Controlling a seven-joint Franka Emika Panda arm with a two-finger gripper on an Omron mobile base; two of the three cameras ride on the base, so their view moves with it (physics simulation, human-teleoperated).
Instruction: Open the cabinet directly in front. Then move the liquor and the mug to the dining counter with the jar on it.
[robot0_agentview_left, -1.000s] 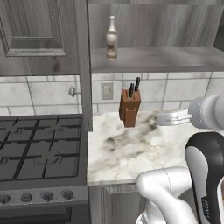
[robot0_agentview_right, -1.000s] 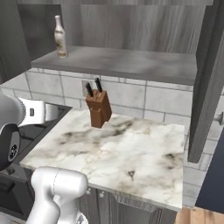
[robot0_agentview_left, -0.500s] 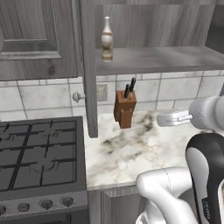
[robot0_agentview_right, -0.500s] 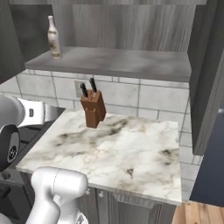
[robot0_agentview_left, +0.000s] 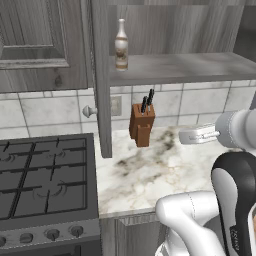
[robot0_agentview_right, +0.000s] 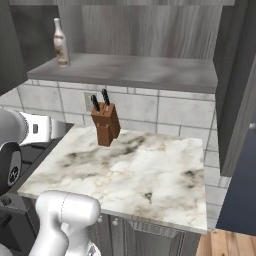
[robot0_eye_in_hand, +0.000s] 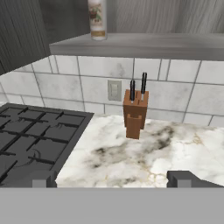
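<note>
1. One slim pale cream liquor bottle with a brown label band (robot0_agentview_left: 121, 44)
2. One brown wooden knife block (robot0_agentview_left: 142, 126) holding two black-handled knives (robot0_eye_in_hand: 137, 89)
3. One black gas stove (robot0_agentview_left: 42, 175)
4. One wall outlet plate (robot0_eye_in_hand: 114, 91)

Place: a home kitchen, computer-rendered.
Cooking: a black gas stove (robot0_agentview_left: 42, 180) with iron grates and front knobs, just left of the worktop.
Worktop: a white marble worktop (robot0_agentview_left: 150, 175) with grey-brown veins.
Wall: a pale tiled backsplash (robot0_agentview_right: 150, 107) behind the worktop, with a wall socket (robot0_eye_in_hand: 114, 90).
Storage: a dark grey wood-grain cabinet (robot0_agentview_left: 180, 67) above the worktop, its doors open.
Kitchenware: a brown knife block (robot0_agentview_left: 142, 125) at the back of the worktop; a bottle (robot0_agentview_left: 121, 45) on the cabinet shelf.
</note>
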